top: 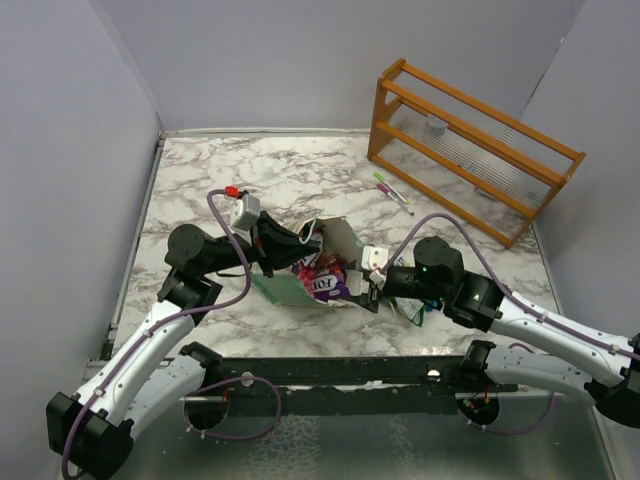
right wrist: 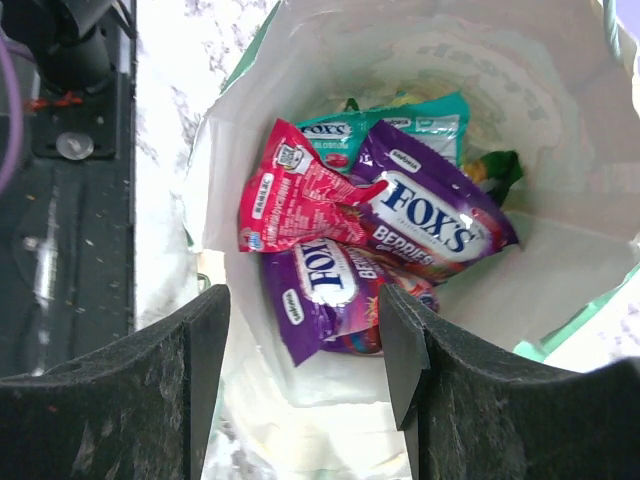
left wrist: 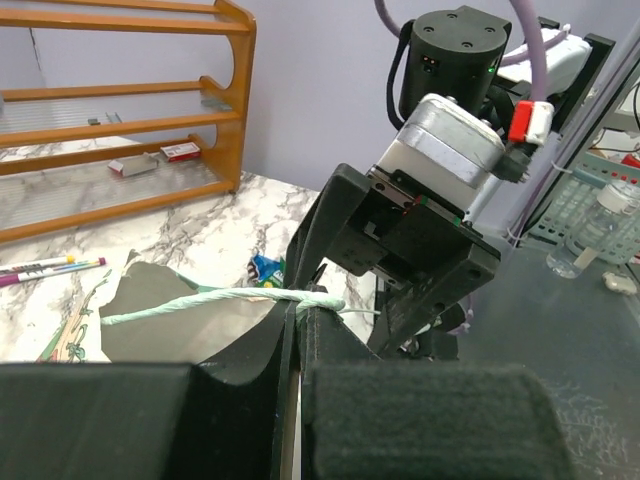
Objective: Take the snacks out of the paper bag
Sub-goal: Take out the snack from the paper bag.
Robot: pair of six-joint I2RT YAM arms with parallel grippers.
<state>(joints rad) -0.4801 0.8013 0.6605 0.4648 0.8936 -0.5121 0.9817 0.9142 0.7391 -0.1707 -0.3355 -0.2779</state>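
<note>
Left of the paper bag (top: 285,290), the left end effector (top: 290,240) is clamped on the bag's twisted cord handle (left wrist: 200,300), holding the mouth agape as the bag lies tipped on the marble tabletop (top: 250,170). Inside the bag, the snacks (top: 325,278) sit heaped against the cream lining, a red packet (right wrist: 295,195) overlapping a purple packet (right wrist: 330,290). At the bag's mouth on the right, the right end effector (right wrist: 305,310) hangs with its fingers spread wide, short of that purple packet and gripping nothing. A green-and-blue packet (top: 418,312) lies on the tabletop just right of the bag, under the right arm. The risks look plain: glossy wrappers could squirt from a closing pinch; overlapped packets could rise together and one drop back; a finger could snag the lining and drag the bag, tearing the handle out of the left grip. A pen (top: 393,193) and a wooden rack (top: 470,150) lie well beyond the bag, to its right
</note>
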